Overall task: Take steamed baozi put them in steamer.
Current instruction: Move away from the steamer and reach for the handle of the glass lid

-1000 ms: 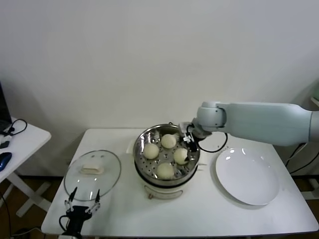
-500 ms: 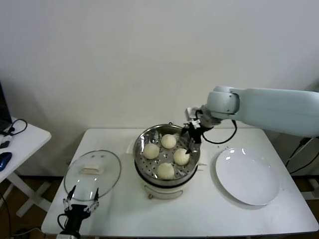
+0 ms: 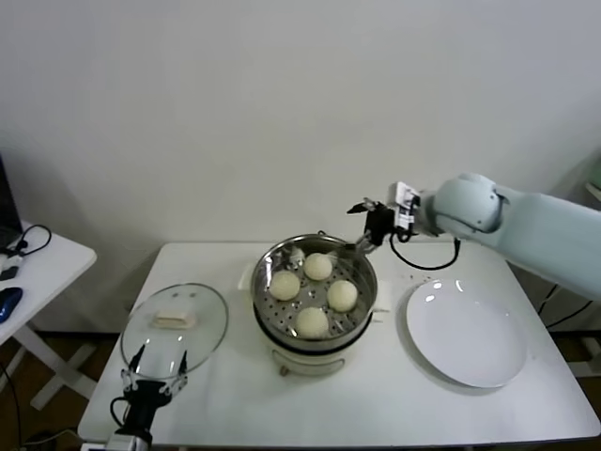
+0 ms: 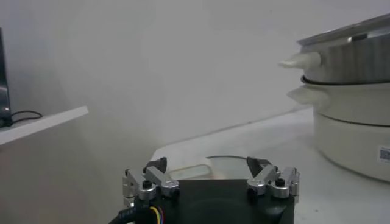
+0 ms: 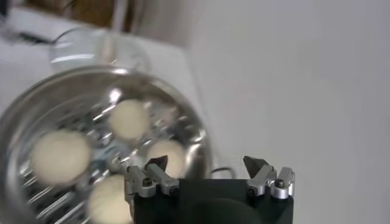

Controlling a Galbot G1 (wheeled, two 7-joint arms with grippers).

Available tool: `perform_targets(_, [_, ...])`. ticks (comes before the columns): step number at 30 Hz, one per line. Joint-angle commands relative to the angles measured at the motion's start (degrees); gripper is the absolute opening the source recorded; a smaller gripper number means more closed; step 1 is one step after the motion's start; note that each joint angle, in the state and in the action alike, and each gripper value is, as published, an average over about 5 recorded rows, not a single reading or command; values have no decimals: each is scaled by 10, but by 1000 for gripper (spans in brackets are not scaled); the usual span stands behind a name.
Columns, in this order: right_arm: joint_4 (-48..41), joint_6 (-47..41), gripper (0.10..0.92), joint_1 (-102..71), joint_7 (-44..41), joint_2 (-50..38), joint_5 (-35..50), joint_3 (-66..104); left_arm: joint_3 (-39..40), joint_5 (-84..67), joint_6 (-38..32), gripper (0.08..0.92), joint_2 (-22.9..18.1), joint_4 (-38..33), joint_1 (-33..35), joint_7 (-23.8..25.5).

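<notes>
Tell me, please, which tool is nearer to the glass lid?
Left. The left tool hovers open just off the lid's near edge, at the table's front left. The right tool is open, raised beyond the steamer's far right rim.

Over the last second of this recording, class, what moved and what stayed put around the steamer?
The right gripper, open and empty, rose from the baozi at the steamer's right side and drew back toward the wall. All four baozi stayed on the perforated tray. The glass lid, the white plate and the left gripper at the table's front edge did not move.
</notes>
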Motion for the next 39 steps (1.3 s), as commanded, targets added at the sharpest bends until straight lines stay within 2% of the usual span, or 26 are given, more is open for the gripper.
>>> perform_targets(1, [81, 66, 823, -457, 182, -82, -81, 445, 2, 12, -3, 823, 4, 11, -10, -3])
perform_targets(9, [128, 108, 823, -792, 221, 24, -103, 794, -1, 82, -22, 823, 14, 15, -20, -21])
perform_targets(14, [130, 131, 823, -920, 212, 106, -111, 912, -9, 198, -88, 823, 22, 32, -29, -59])
perform_targets(20, [124, 166, 823, -1005, 209, 186, -113, 965, -24, 389, -148, 823, 36, 79, -48, -162])
perform_targets(24, [124, 203, 823, -1043, 198, 231, -110, 977, -31, 500, -144, 823, 43, 112, -63, -251])
perform_targets(26, [123, 227, 823, -1055, 187, 249, -108, 976, -34, 546, -133, 823, 44, 125, -71, -278])
perform_targets(33, [125, 305, 823, -1084, 153, 297, -71, 968, -40, 667, -108, 823, 50, 172, -97, -328])
perform_targets(39, [121, 358, 823, -1106, 128, 326, -56, 957, -29, 705, -98, 823, 53, 221, -117, -343])
